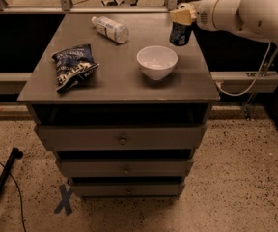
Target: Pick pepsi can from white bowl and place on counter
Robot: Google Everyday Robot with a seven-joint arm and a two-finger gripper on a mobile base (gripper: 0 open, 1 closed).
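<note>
The pepsi can [180, 34] is out of the white bowl [157, 62], which sits empty. The end effector [182, 15] is starting to open around the can's top, just behind the bowl and low over the worktop [105, 81]. What remains, I judge, is setting it down and releasing

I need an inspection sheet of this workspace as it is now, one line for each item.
Surface: grey counter, glossy, on a three-drawer cabinet.
Job's things: pepsi can upright over the counter's right rear, outside the white bowl; the bowl is empty.
Clutter: chip bag at left; clear plastic bottle lying at rear.
Grippers: gripper starting to open around the can's top.
Cables: pale cable hanging from the arm; dark cable on the floor.
Surroundings: speckled floor, taped X.
</note>
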